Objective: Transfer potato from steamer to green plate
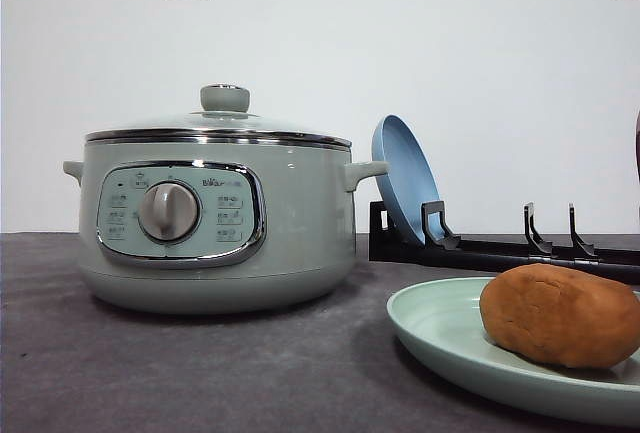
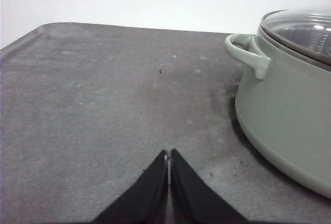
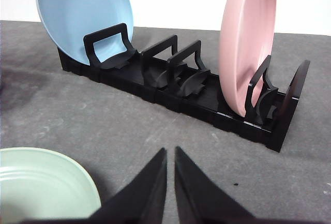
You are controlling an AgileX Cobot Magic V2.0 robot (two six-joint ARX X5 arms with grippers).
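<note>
We judge the transfer already made, so doing this step well means leaving things alone and backing both arms off cleanly. Largest first: the steamer (image 1: 215,211) stands on the grey table (image 1: 150,373) at about 9 o'clock in the front view, its glass lid (image 1: 220,123) seated square on the rim with the knob on top, its dial facing us; we would not touch it again. Behind and to its right, at roughly 3 o'clock, runs the black rack (image 3: 207,100), holding the blue plate (image 1: 403,178) upright in an end slot and, in the right wrist view, a pink plate (image 3: 247,43) upright a few slots along. At about 4 o'clock in the front view lies the green plate (image 1: 450,338), flat on the table, and the potato (image 1: 560,315) rests on it, lying on its side, well inside the rim as far as the frame's edge lets us tell. The left gripper (image 2: 168,157) hangs over bare table just beside the steamer's side handle (image 2: 248,53), its jaws pressed together on nothing. The right gripper (image 3: 170,154) sits near the green plate's rim, facing the rack, jaws all but meeting with a thin slit between them, empty. Our care would be for the right arm: draw it back without clipping the plate's rim or the rack, lest the potato roll
</note>
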